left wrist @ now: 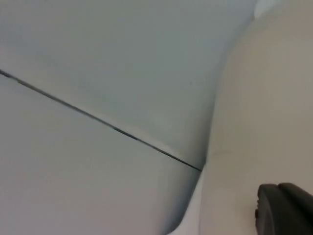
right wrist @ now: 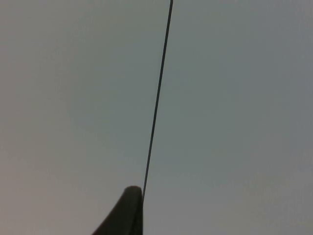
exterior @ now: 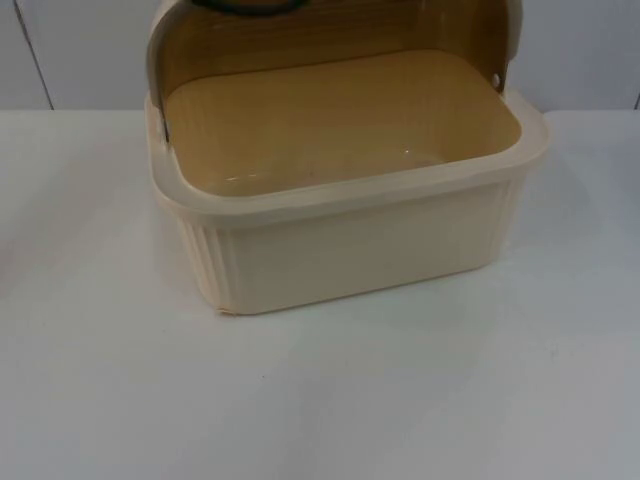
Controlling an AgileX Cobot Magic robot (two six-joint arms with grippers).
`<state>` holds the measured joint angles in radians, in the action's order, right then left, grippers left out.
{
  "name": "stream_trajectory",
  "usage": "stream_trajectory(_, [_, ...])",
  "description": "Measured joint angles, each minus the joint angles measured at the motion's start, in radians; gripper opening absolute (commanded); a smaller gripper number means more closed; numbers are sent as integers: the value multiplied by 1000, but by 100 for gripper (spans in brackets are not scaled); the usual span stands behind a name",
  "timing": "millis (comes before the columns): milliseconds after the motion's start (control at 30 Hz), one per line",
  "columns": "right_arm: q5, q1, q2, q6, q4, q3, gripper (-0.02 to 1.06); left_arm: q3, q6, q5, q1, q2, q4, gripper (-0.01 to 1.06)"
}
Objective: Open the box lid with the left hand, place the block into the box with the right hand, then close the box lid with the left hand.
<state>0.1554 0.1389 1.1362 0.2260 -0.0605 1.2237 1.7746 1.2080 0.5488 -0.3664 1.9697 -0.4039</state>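
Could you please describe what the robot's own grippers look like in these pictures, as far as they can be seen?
Little of them can be seen. The left gripper appears as a black fingertip with a blunt, rounded end and a matte surface, next to a cream surface. The right gripper appears as a dark, tapered fingertip with a rounded tip, in front of the grey partition wall. No markings can be made out on either.

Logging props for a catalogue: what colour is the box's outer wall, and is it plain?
Cream box, with vertical ribbing; clearest in the top view.
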Motion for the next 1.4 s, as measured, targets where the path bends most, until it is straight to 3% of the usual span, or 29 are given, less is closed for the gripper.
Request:
stream_trajectory(433, [0,0,0,0,0,0,105,0,-7,14,-15,6,-3,0])
stream_trajectory(700, [0,0,0,0,0,0,105,0,-118,17,-70,17,125,0])
stream_trajectory(1100, [0,-49,0,0,23,0,105,3,-176,44,-75,23,165,0])
stream_trajectory(1400, [0,-49,0,0,26,0,105,-16,-394,30,-138,18,404,0])
